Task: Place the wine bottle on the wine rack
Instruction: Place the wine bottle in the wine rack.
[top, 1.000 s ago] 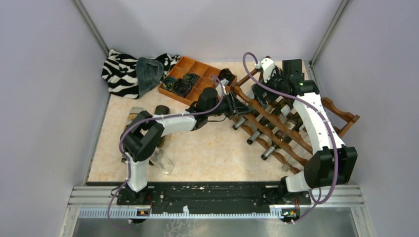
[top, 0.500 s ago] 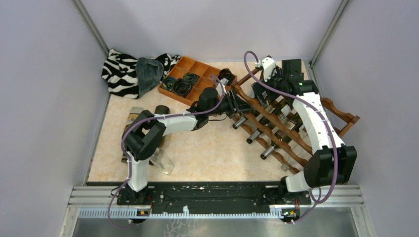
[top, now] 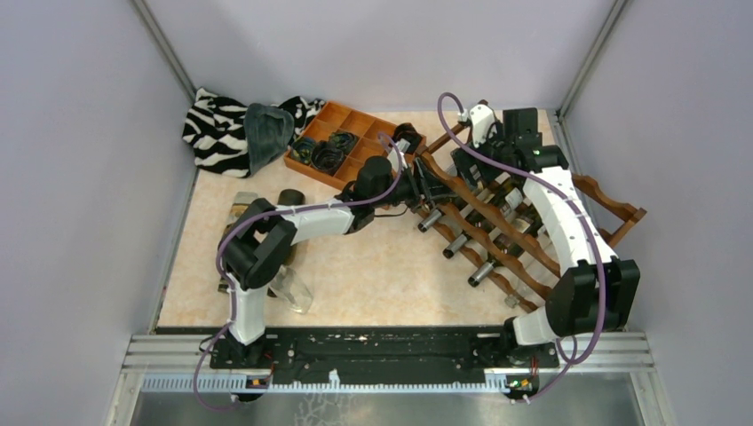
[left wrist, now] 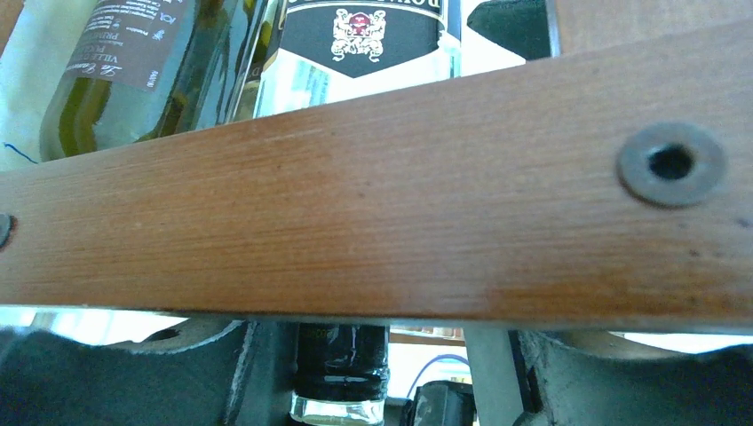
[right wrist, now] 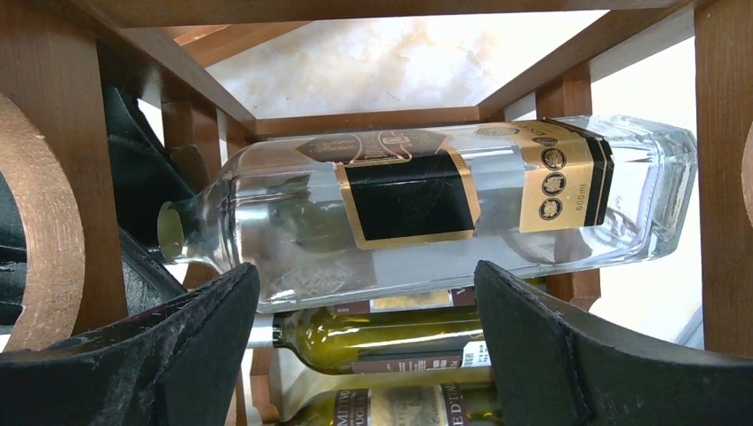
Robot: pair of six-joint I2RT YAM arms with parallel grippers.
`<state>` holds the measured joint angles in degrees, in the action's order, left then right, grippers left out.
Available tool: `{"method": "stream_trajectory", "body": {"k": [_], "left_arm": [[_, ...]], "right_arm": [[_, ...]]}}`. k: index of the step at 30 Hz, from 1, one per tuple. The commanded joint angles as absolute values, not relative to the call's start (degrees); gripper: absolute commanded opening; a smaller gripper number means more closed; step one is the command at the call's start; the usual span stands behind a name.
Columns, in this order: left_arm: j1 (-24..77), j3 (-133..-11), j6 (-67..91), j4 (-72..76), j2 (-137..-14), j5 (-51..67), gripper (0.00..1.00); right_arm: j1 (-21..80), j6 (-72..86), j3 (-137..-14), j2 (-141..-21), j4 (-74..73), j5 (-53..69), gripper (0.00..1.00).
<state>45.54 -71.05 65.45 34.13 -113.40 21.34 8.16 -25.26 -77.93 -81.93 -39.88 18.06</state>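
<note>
The reddish-brown wine rack (top: 617,202) stands at the right and holds several bottles. A clear wine bottle (right wrist: 426,204) with a black and gold label lies on its top tier. My right gripper (top: 475,167) is open above the rack's far end. In the right wrist view its fingers (right wrist: 178,355) are spread wide just in front of that bottle, not touching it. My left gripper (top: 432,188) is at the rack's left end. In the left wrist view, under a rack rail (left wrist: 373,222), a black-capped bottle neck (left wrist: 342,368) sits against one finger (left wrist: 133,382), with a gap on the other side.
An orange-brown compartment tray (top: 353,120) with black items sits at the back. A zebra cloth (top: 213,133) and a grey cloth (top: 266,133) lie in the back left corner. Clear bottles (top: 297,291) lie beside the left arm's base. Green bottles (right wrist: 426,337) fill the lower tiers.
My right wrist has shifted slightly to the left. The left arm and the bottles have not visibly moved.
</note>
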Motion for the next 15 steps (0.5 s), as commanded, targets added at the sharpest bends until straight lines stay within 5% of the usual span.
{"method": "stream_trajectory", "body": {"k": [1,15], "left_arm": [[47.4,-73.1,62.7,27.3,-112.0,20.8,0.67],[50.7,-76.3,47.1,16.7,-109.6,6.3,0.55]], "right_arm": [[9.6,-23.9,-77.0,-82.4,-41.0,18.7,0.90],[9.6,-23.7,-77.0,-80.3,-41.2,20.7,0.90]]}}
